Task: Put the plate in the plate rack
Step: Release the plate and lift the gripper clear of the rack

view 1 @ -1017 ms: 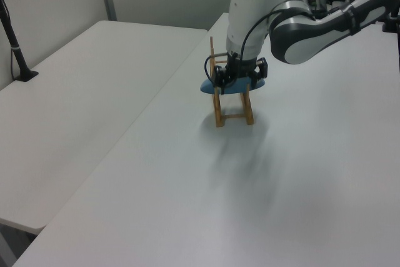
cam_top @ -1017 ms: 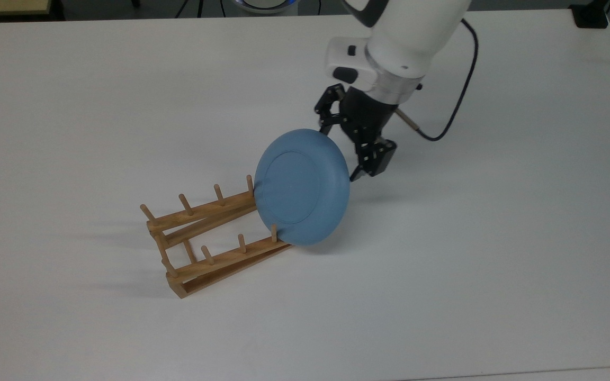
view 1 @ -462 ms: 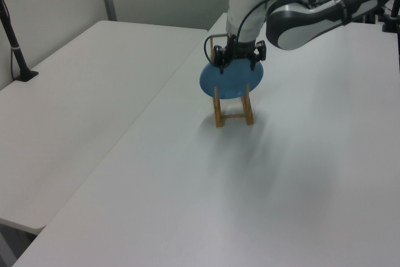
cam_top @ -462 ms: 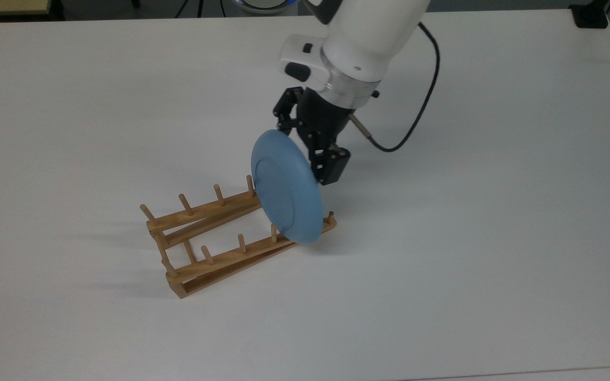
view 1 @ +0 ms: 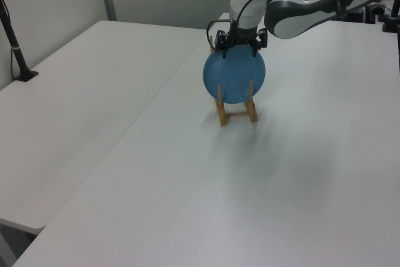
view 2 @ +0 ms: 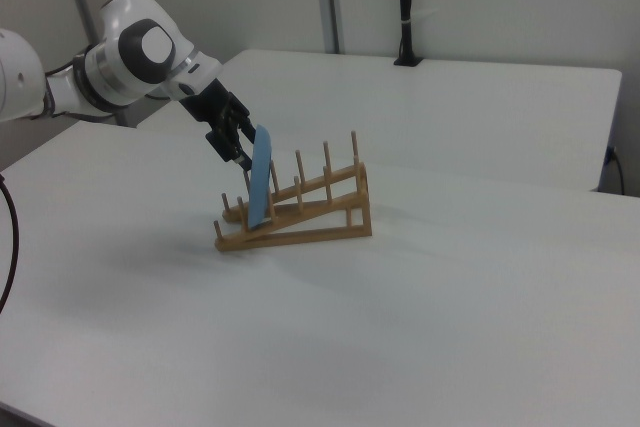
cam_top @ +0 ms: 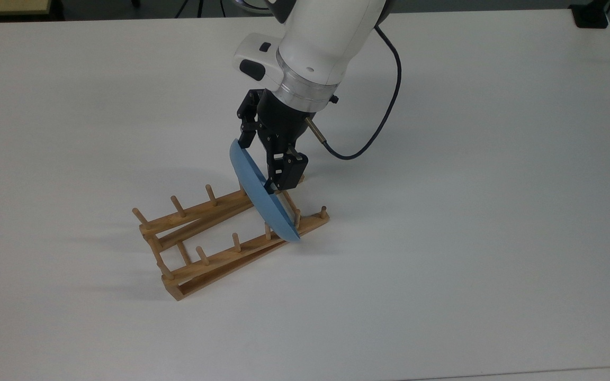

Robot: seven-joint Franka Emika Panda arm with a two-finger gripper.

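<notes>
The light-blue plate (cam_top: pixel 260 194) stands almost on edge, leaning slightly, its lower rim down between pegs near the wooden plate rack's (cam_top: pixel 215 259) low end, at the top view's right. My gripper (cam_top: pixel 258 162) comes down from above and is open at the plate's upper rim. In the left view the plate (view 1: pixel 234 74) faces the camera and covers most of the rack (view 1: pixel 236 114), with the gripper (view 1: pixel 236 39) at its top. The right view has the plate (view 2: pixel 260 183) edge-on, the gripper (view 2: pixel 240 149) at its upper edge, and the rack (view 2: pixel 312 215) rising to the right view's right.
A black cable (cam_top: pixel 369 142) loops from the wrist over the white table (cam_top: pixel 469 238). A second table (view 1: pixel 75 104) adjoins at the left view's left, with a black post (view 1: pixel 14 42) on it. The same black post (view 2: pixel 404 7) stands at the back of the right view.
The plate swung from facing the top camera to nearly edge-on and came down between the pegs. Arm and gripper moved toward the top view's left. The rack shifted slightly left.
</notes>
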